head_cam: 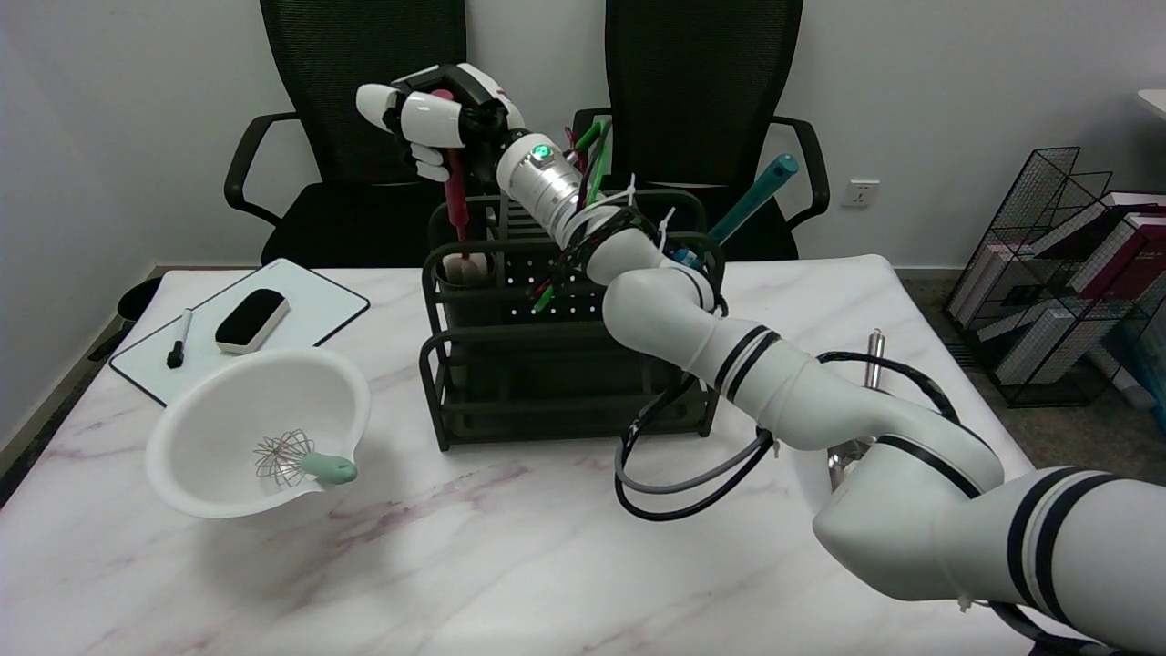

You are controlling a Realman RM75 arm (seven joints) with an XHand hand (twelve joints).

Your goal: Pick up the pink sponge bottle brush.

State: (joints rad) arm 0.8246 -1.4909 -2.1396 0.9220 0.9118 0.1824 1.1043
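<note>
White plastic at the left: a whiteboard (301,296) carrying a marker (178,339) and eraser (251,320), then a bowl (228,401) with a whisk (301,460) lying in it. Mid-table stands the dark rack (510,364). Above its left compartment the right hand (437,118) grips the pink sponge bottle brush (455,205) by the handle, its sponge head just at the rim. A teal utensil stands at the rack's right side behind the arm.

the right arm (820,401) is glossy white with paired black bands, a silver wrist showing a green light, white zip ties, and loose black and grey cables; its hand (437,114) is black and white.
</note>
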